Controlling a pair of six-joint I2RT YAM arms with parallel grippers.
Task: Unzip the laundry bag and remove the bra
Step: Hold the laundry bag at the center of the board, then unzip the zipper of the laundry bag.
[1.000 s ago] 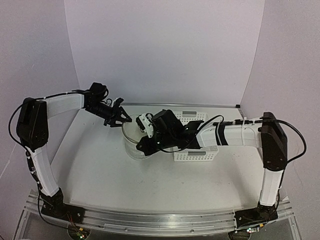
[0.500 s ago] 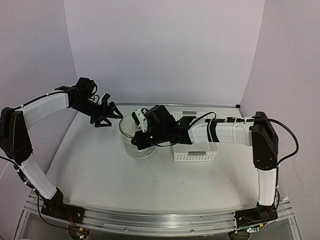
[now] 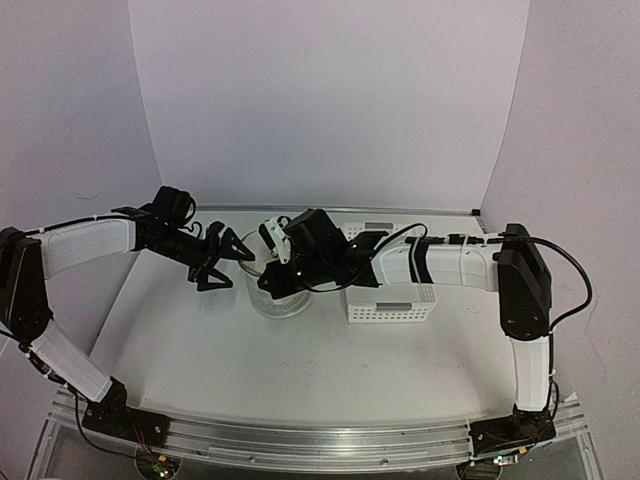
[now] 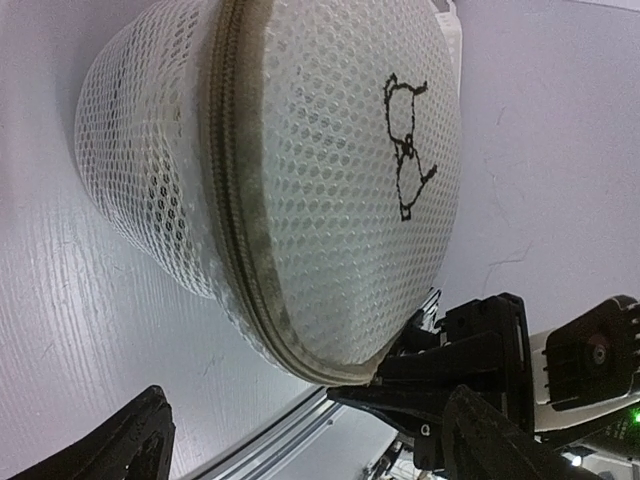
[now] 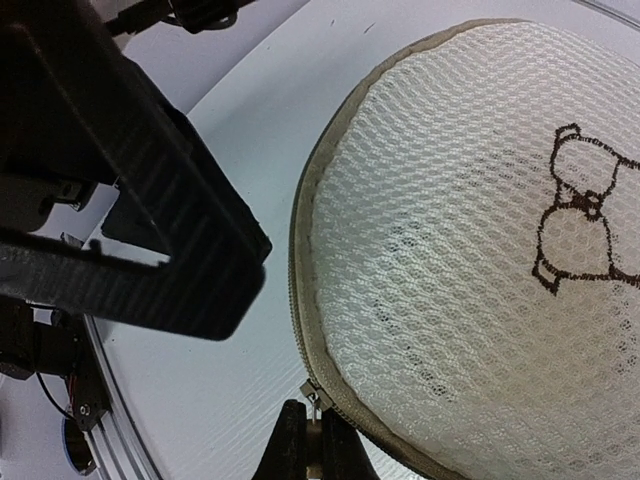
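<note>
so in the overhead view the round white mesh laundry bag (image 3: 280, 305) sits on the white table (image 3: 300, 370) a bit left of the middle of the frame, just beside the rectangular white perforated plastic basket (image 3: 395, 305) on its right. can't tell if those two touch, the right arm is in the way

the left gripper (image 3: 222, 262) is just off the upper left of the bag with its fingers spread wide and nothing in them. In its own wrist cam the two black fingertips (image 4: 110, 450) only poke in at the bottom corners, well apart, and the bag (image 4: 320, 180) fills the upper half of the picture, clear of them. You can see the tan zipper band (image 4: 235, 200) running round the edge, zipped closed along the stretch that shows, and the little black bra drawing (image 4: 405, 150) on the flat face

the right gripper (image 3: 272, 285) reaches in from the right and is down at the bag's rim. In its wrist view the tips (image 5: 312, 455) are pinched tight at the bottom centre, right on the small metal zipper pull (image 5: 314, 397) at the lower left edge of the bag

the bra itself I can't make out, just faint dark patches through the mesh
</note>
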